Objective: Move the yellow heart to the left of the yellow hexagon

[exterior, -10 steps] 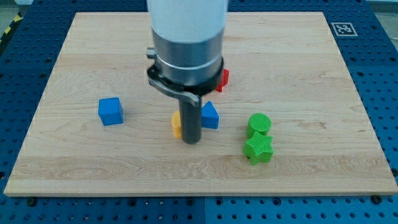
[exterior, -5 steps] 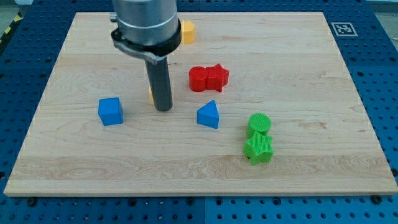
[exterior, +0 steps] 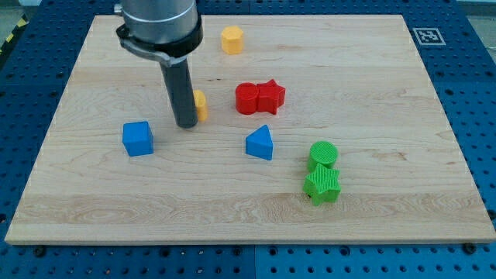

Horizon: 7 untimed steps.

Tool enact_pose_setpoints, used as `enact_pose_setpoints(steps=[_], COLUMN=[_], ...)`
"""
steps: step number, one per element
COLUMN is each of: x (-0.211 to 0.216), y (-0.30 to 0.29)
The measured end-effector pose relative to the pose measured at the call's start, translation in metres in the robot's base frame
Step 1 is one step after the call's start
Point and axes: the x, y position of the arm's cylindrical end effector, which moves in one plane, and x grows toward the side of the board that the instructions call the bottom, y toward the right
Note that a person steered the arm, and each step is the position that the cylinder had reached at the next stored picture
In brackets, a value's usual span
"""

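Yellow heart [exterior: 201, 105] half hidden behind the rod [exterior: 181, 91].

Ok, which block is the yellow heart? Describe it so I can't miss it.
Start at the wooden board, then the dark rod left of centre. The yellow heart pokes out on the rod's right, just above my tip. The other yellow block, the yellow hexagon, sits alone near the top edge.

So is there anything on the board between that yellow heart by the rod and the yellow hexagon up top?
No. In the camera view only bare wood separates the yellow heart from the yellow hexagon. My tip stands against the heart's left side.
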Motion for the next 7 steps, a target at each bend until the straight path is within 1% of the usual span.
enact_pose_setpoints(steps=[1, 4, 6, 7], x=[-0.030, -0.031, -0.044, -0.044], y=[-0.001, -0.001, -0.001, -0.001])
